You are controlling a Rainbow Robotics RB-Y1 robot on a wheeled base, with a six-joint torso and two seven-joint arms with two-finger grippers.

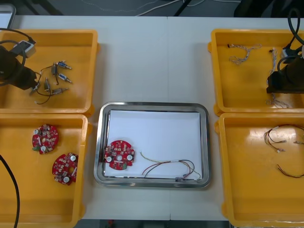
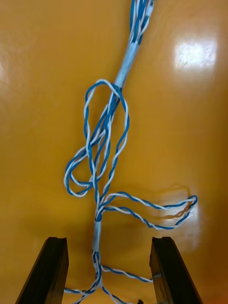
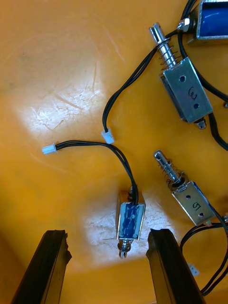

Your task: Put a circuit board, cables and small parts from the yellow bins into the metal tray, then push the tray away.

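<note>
1. Left gripper (image 3: 107,235): fingers spread wide, gripping nothing. It is lowered into the far-left yellow bin (image 1: 57,33), left of and beyond the metal tray (image 1: 152,105).
2. Small metal part (image 3: 129,221): blue-wrapped body, black leads with white plugs. It lies on the bin floor between the left fingers, touching neither.
3. Metal tray: shiny rim, white inside. A round red circuit board (image 1: 119,154) lies in its near-left corner and a red and yellow cable (image 1: 171,167) along its near edge.
4. Right gripper (image 2: 108,240): fingers apart, holding nothing. It is in the far-right yellow bin (image 1: 247,32), right of and beyond the tray, straddling a looped twisted blue and white cable (image 2: 107,142).
5. Both ends of that cable are cut off in the right wrist view. In the front view the dark wrists cover both grippers' fingers.
</note>
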